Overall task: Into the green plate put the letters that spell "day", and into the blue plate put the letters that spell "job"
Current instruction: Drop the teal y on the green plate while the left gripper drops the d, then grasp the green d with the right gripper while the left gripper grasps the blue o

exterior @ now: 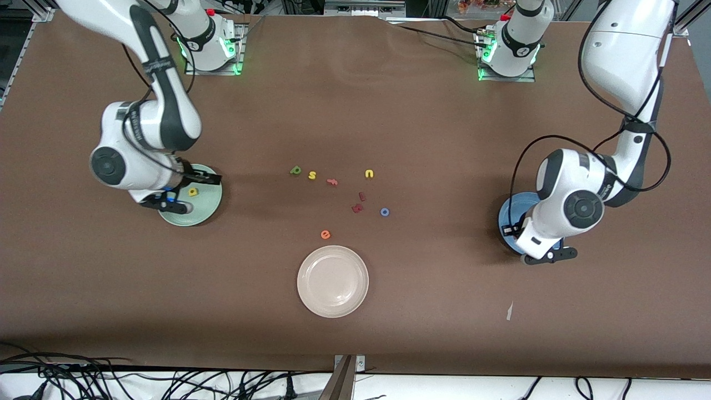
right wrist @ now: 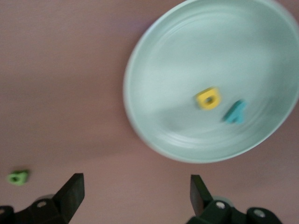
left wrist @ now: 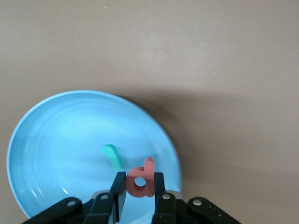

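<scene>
Left claw (left wrist: 140, 191) hangs over the blue plate (left wrist: 46, 140), pinching the pink letter (left wrist: 140, 179) upright, teal j (left wrist: 112, 155) lying just beside; right claw (right wrist: 135, 191) gapes empty by the green plate (right wrist: 154, 93); the green a (exterior: 295, 170) lies mid-tabletop, nearer the right arm.

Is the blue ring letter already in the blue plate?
No, the blue ring letter lies on the table among the loose letters, apart from the blue plate.
</scene>
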